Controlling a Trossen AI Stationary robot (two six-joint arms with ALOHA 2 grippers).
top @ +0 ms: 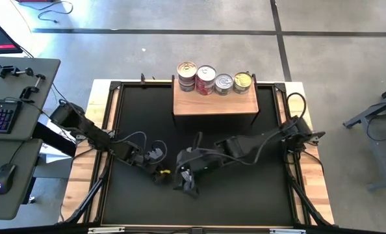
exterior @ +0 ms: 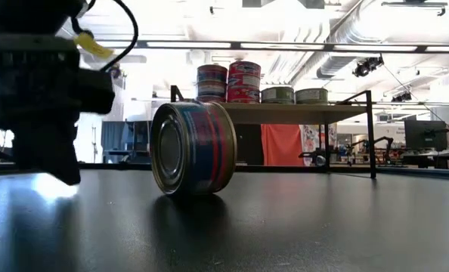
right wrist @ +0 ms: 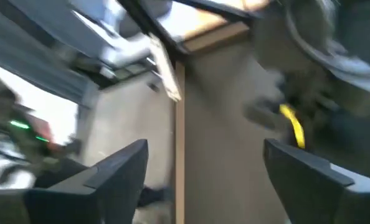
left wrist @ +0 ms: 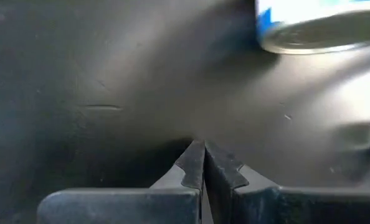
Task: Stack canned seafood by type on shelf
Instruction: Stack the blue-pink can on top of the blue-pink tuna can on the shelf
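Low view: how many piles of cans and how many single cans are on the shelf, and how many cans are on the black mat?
Piles of cans on the shelf: 2
Single cans on the shelf: 2
Can on its edge on the black mat: 1
Total: 5

Both arms [top: 245,146] are showing dark jointed links trailing looped black cables [top: 141,138]. A yellow tag [top: 163,173] is hanging near the left gripper [left wrist: 203,163], whose black fingers are looking angular.
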